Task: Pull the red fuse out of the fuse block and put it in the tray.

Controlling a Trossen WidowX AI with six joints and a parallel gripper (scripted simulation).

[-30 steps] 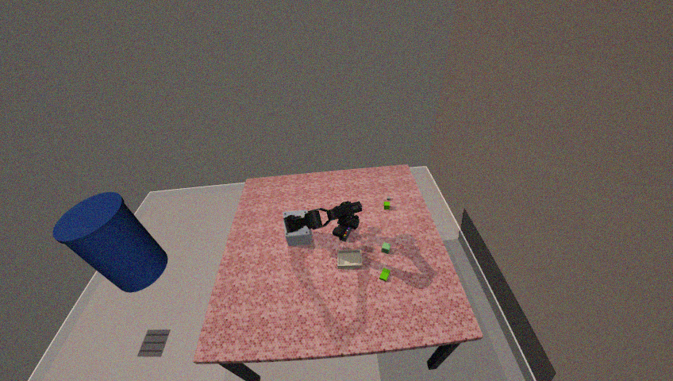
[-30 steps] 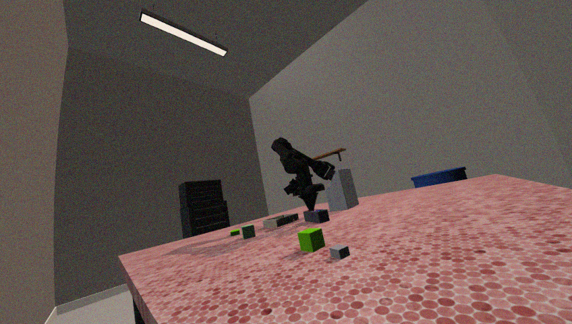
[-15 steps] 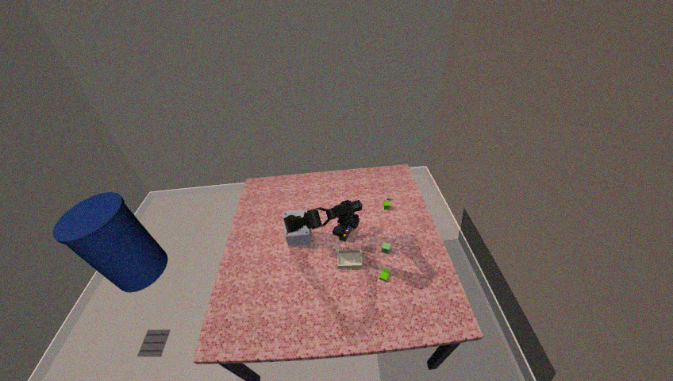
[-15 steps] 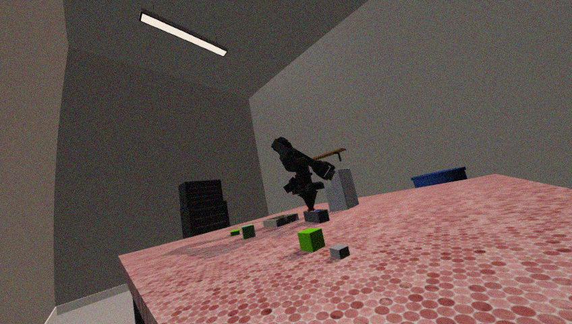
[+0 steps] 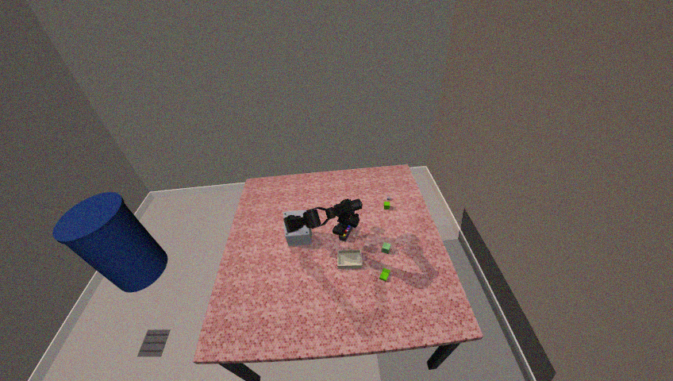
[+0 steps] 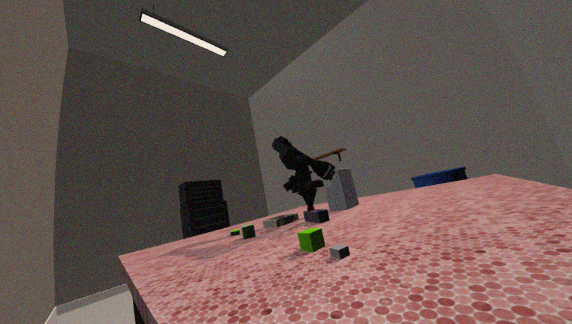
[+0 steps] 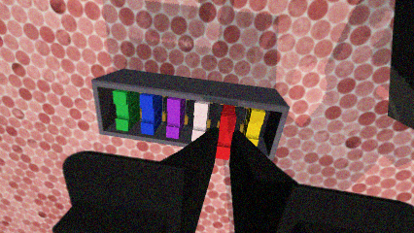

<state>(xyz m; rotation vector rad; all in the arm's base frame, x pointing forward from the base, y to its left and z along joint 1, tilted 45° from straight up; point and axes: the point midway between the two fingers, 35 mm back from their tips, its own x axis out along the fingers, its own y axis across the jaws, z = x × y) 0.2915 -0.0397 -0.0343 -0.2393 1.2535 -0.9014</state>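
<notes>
My gripper (image 7: 224, 135) (image 6: 309, 206) is shut on the red fuse (image 7: 225, 122) (image 6: 310, 208), which shows just above the dark fuse block (image 7: 204, 90) (image 6: 316, 217) in the exterior view. I cannot tell whether its lower end is clear of its slot. In the wrist view a white fuse (image 7: 200, 116) stands left of the red one and a yellow fuse (image 7: 255, 127) right of it. Further left are the purple (image 7: 174, 116), blue (image 7: 150, 114) and green (image 7: 122, 111) fuses. The beige tray (image 5: 349, 267) (image 6: 270, 223) stands near the block and looks empty.
A bright green cube (image 5: 386, 205) (image 6: 311, 239) and a small grey cube (image 6: 339, 251) lie beyond the block. A duller green cube (image 5: 386, 248) (image 6: 247, 231) and another bright green piece (image 5: 384, 275) (image 6: 235, 232) lie right of the tray. The arm stands on a grey pedestal (image 5: 298, 239) (image 6: 342, 190).
</notes>
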